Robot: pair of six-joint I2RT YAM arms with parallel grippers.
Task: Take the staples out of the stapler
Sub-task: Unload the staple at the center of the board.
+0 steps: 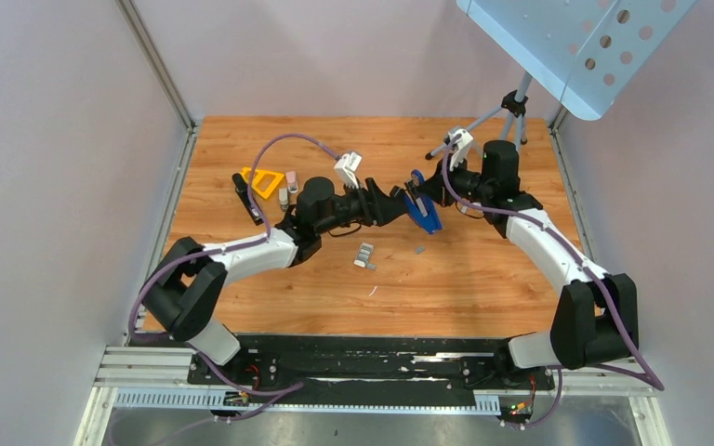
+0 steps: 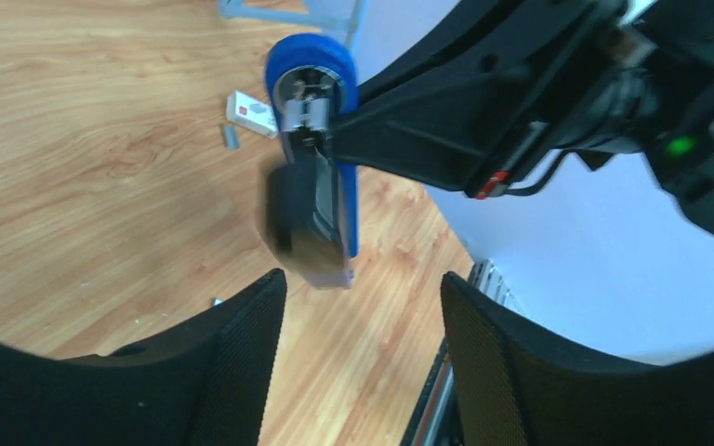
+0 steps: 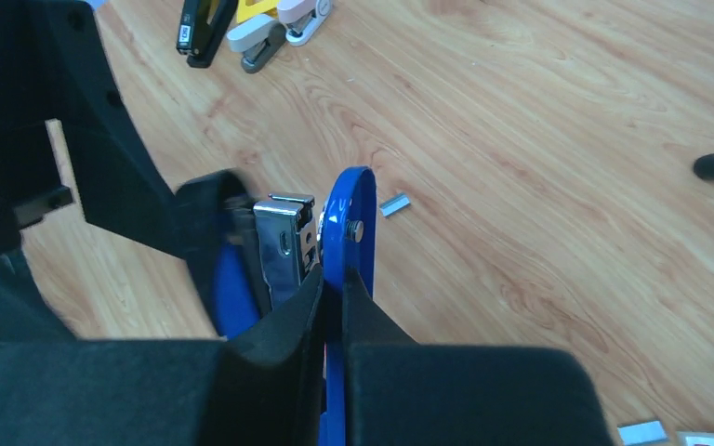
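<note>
The right gripper (image 3: 333, 290) pinches the blue stapler (image 1: 421, 210) above the wooden table's (image 1: 483, 297) middle, towards the far edge. The left gripper's (image 2: 363, 311) textured black fingers (image 2: 232, 353) stand apart just short of it. The right wrist view shows the boxy chrome magazine (image 3: 284, 246) side-on, while the left wrist view shows most of the stapler's length.
</note>
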